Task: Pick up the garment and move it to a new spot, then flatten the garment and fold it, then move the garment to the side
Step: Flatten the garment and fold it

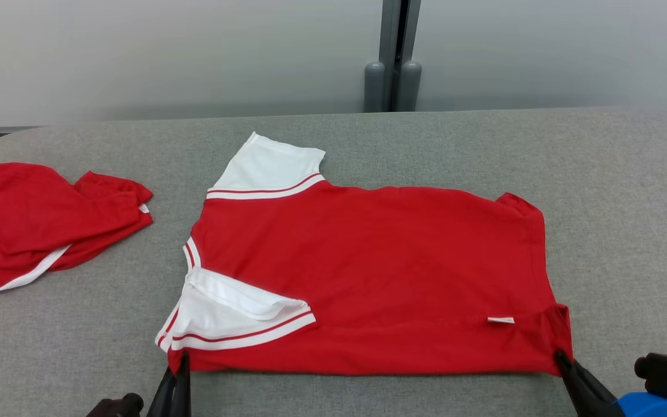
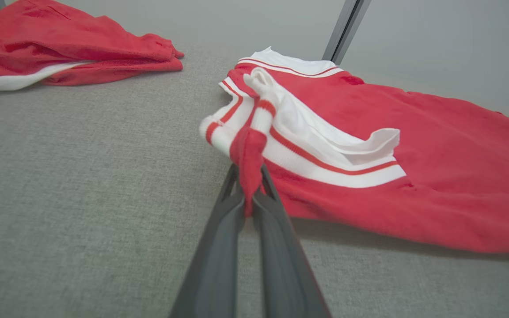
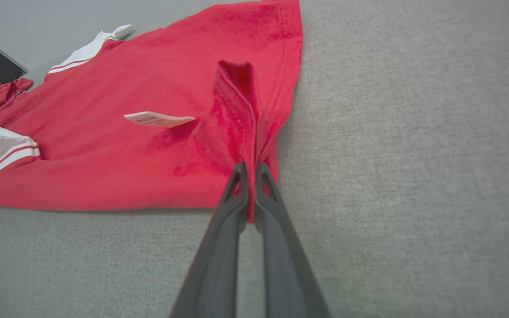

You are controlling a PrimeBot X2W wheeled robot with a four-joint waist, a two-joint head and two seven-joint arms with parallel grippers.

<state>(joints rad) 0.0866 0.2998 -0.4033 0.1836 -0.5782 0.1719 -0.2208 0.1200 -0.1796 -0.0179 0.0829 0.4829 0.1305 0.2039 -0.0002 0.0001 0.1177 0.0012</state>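
A red shirt (image 1: 368,260) with white sleeves lies spread flat on the middle of the grey tabletop (image 1: 629,202), turned sideways: its shoulders point to the robot's left and its hem to the robot's right. The left pincer (image 2: 250,176) is closed tight on the near left corner of the shirt. A small bunch of red cloth is squeezed between its two dark fingers (image 2: 221,238) and sticks up past their tips, just beside the striped edge of the near sleeve (image 1: 235,315). That near sleeve, white with a thin red stripe, is folded over onto the red body. The far sleeve (image 1: 270,165) lies flat and points toward the far edge of the tabletop. The right pincer (image 3: 249,170) is likewise closed, with no gap to be seen between its two prongs, and it pinches the near right corner of the shirt at the hem. There the cloth rises from the grip in a narrow upright fold, while the rest of the hem lies on the tabletop. A small white label (image 1: 501,319) lies on the red cloth near that corner. In the head view the two pincers meet the near edge of the shirt at its two ends, well apart from each other. A second red garment (image 1: 38,226) with a white band lies crumpled at the left end of the tabletop, apart from the shirt
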